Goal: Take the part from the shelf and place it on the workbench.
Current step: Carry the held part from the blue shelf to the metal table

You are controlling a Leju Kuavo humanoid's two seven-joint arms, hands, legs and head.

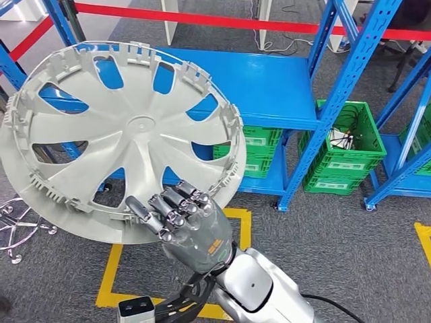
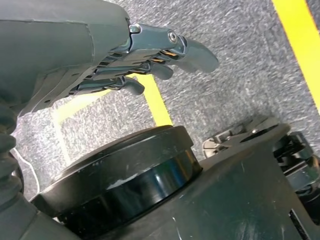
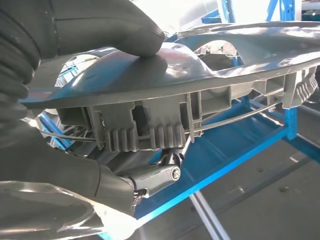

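The part is a large grey plastic wheel cover (image 1: 122, 134), held up in the air, tilted, in front of the blue shelf (image 1: 264, 87). My right hand (image 1: 185, 222) grips its near rim, fingers curled over the edge. In the right wrist view the thumb (image 3: 113, 27) presses on one face of the wheel cover (image 3: 181, 75) and a dark finger (image 3: 154, 177) hooks under the clipped rim. My left hand (image 2: 113, 55) hangs over grey carpet, fingers stretched out and holding nothing.
The blue shelf board behind the cover is bare. Green crates (image 1: 345, 148) sit on the low shelf level to the right. Blue shelf posts (image 1: 351, 81) stand right of the cover. Yellow floor tape (image 1: 109, 276) and a red barrier tape (image 1: 213, 20) mark the carpet.
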